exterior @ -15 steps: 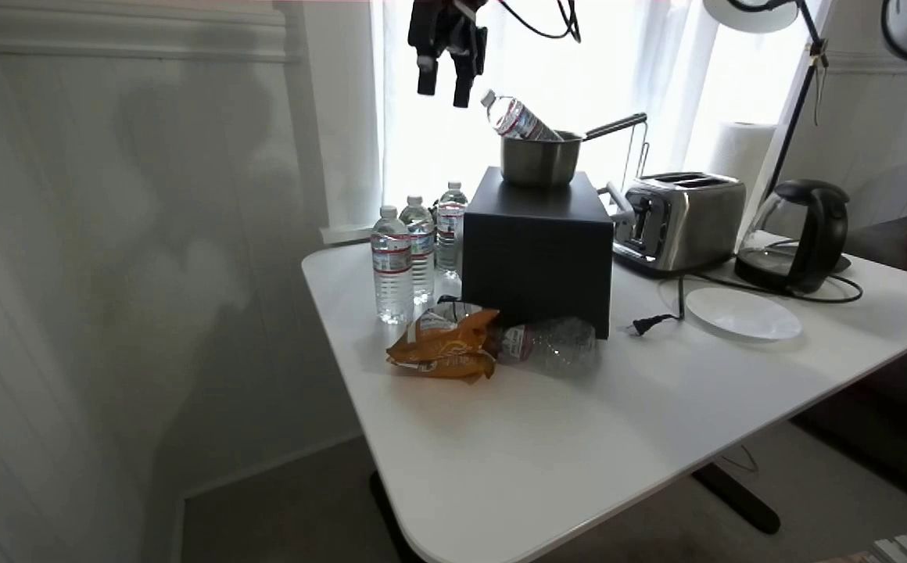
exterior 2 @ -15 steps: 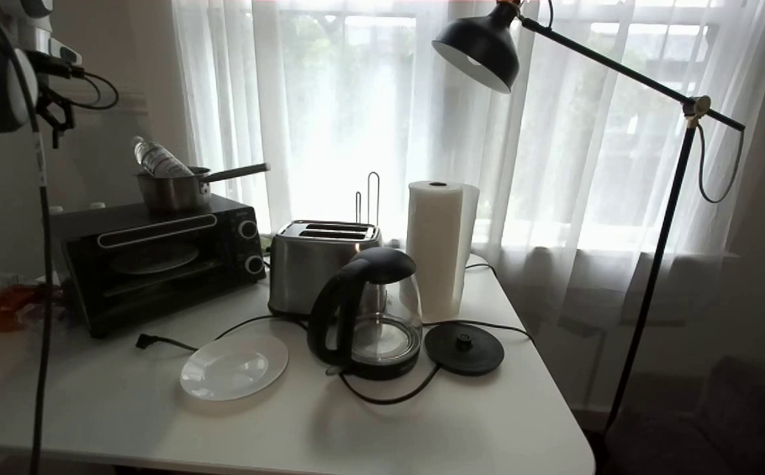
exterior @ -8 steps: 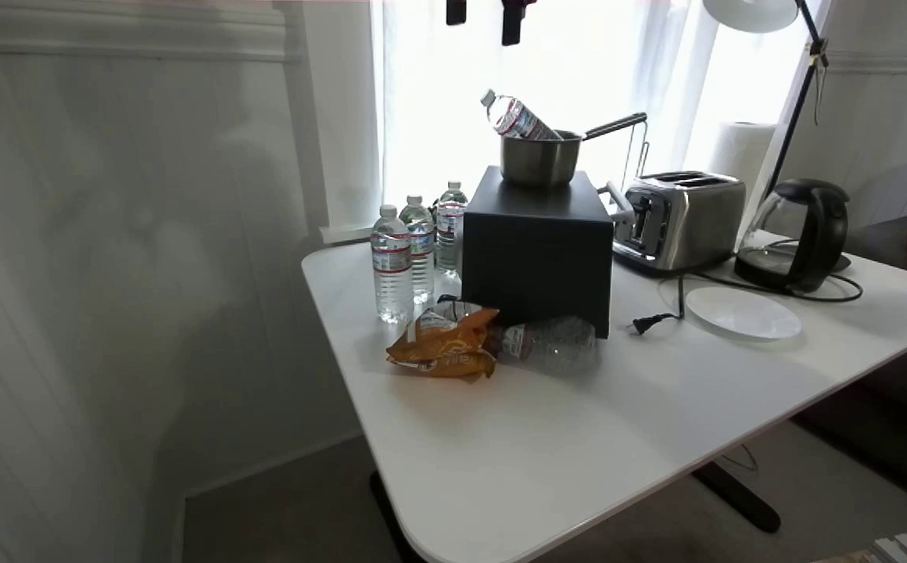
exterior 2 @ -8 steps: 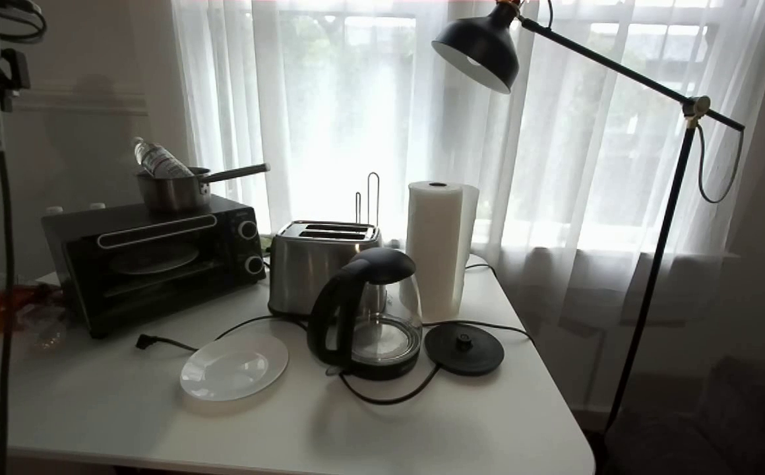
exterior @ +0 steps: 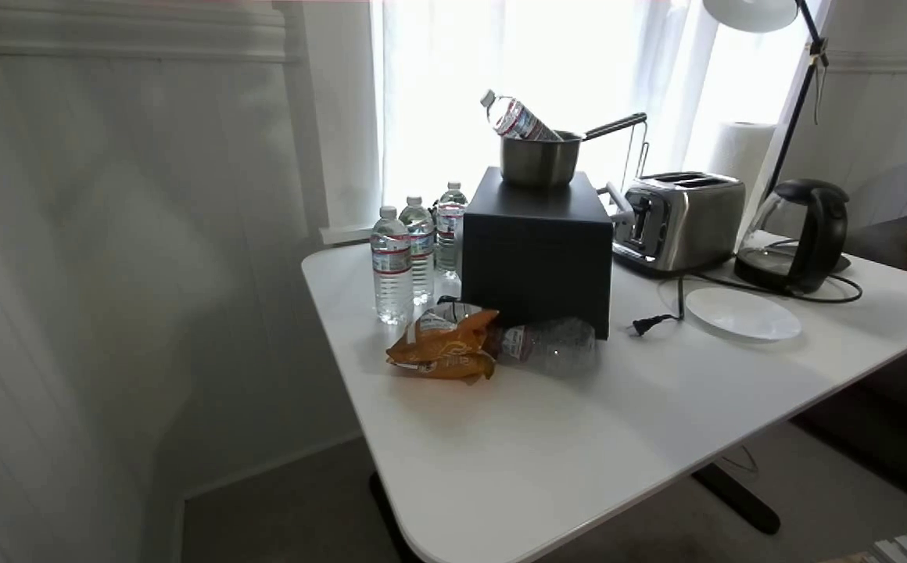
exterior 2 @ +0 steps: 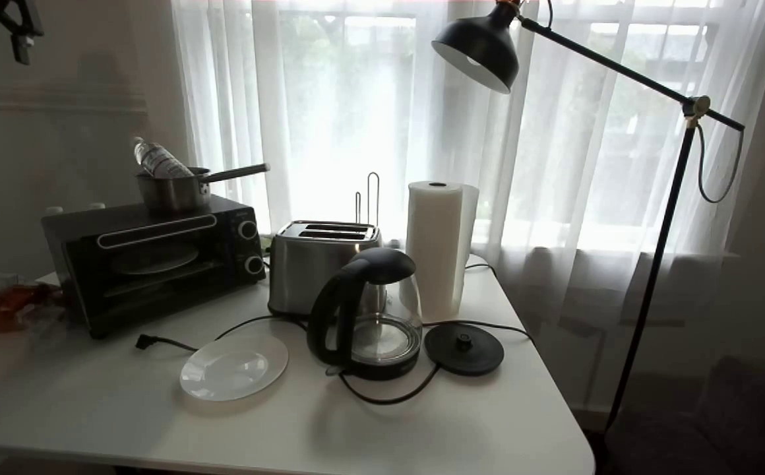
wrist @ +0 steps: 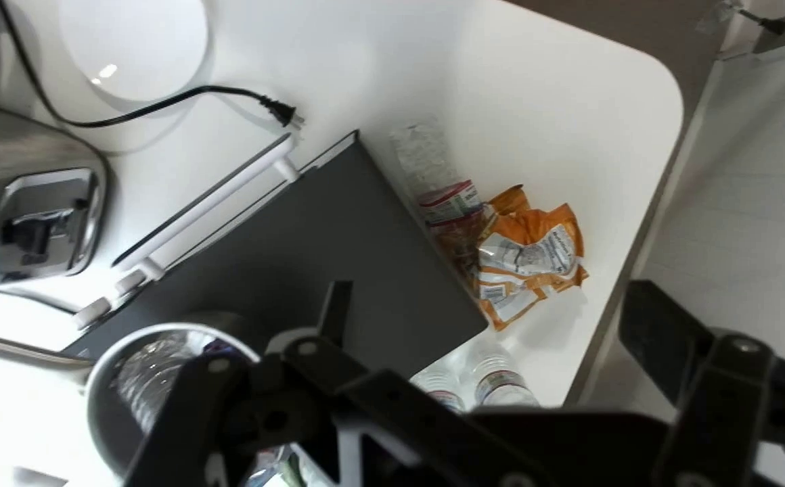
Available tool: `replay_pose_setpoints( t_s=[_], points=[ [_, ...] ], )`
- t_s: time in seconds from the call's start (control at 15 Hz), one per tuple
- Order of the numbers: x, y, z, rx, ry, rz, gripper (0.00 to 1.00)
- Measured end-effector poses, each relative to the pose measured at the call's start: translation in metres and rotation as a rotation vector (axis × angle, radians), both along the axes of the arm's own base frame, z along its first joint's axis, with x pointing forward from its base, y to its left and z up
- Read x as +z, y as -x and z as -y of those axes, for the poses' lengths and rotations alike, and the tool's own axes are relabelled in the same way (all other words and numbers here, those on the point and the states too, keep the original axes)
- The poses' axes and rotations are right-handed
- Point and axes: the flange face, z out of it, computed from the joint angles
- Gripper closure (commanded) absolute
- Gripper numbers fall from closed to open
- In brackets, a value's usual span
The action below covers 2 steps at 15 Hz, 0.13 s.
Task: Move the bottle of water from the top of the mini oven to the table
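The bottle of water [exterior: 521, 119] rests slantwise in a saucepan [exterior: 539, 163] on top of the mini oven [exterior: 535, 266], at the oven's end nearer the edge of the desk [exterior: 571, 438] along the window [exterior: 453, 102]. Its long axis tips cap end up and out over the rim, toward the desk corner where the window and wall [exterior: 133, 258] edges meet and 3 upright bottles [exterior: 392, 266] stand. The fingers [wrist: 660, 338] are spread wide with nothing between them. In the wrist view the bottle lies down and left of their gap, inward from the wall edge; the finger seen over the oven is the nearer of the 2, while its partner shows past that edge. The coming move seems to turn on this: shift off the wall edge toward the window edge, lower, and turn to straddle the slanted body.

In an exterior view only part of the fingers [exterior 2: 22, 53] shows, cut off at the upper left. The bottle's base is sunk in the saucepan, out of sight in both exterior views. From the wrist, ridged plastic shows inside the rim; the fingers' backs cover the rest, and I cannot tell whether the label scrap below belongs to it.
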Motion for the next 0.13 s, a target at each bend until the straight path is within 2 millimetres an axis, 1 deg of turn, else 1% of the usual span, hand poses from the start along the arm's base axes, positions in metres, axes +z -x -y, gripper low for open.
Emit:
replay_pose_setpoints(
  t_s=[0.13],
  points=[
    [0.0094,-0.0034,0.0098,0.033,0.012,0.03,0.0]
  ],
)
